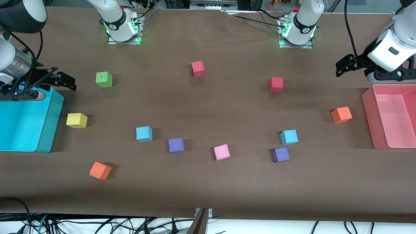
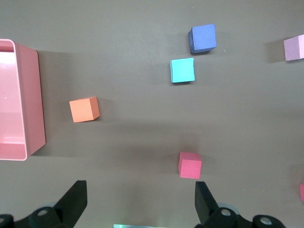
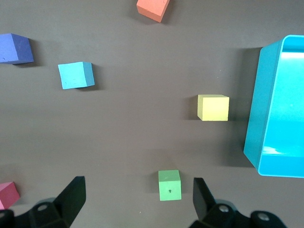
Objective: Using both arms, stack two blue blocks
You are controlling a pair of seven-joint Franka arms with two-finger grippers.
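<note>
Blue blocks lie well apart, one (image 1: 144, 134) toward the right arm's end, one (image 1: 289, 137) toward the left arm's end beside a purple cube (image 1: 280, 154), each nearest its own spread-fingered, empty gripper: right gripper (image 1: 61, 81) by the cyan bin (image 1: 48, 130), left gripper (image 1: 346, 65) by the pink bin (image 1: 369, 113)

Cyan bin (image 1: 48, 123): cut off by front view's edge at right arm's end; top corner hidden under right gripper (image 1: 63, 81). In right wrist view only part of bin shows, rest out of frame.

Pink bin (image 1: 369, 113): cut by frame edge at left arm's end; left wrist view shows just one end.

Both arms' upper links run out of frame in front view.

Wrist views: only fingertips (image 2: 76, 199) of left gripper (image 2: 137, 204) visible, body cropped. Light pink cube (image 2: 295, 47) clipped at edge, a red cube (image 3: 8, 194) too. Blue-purple cube (image 3: 15, 48) partly cropped.
</note>
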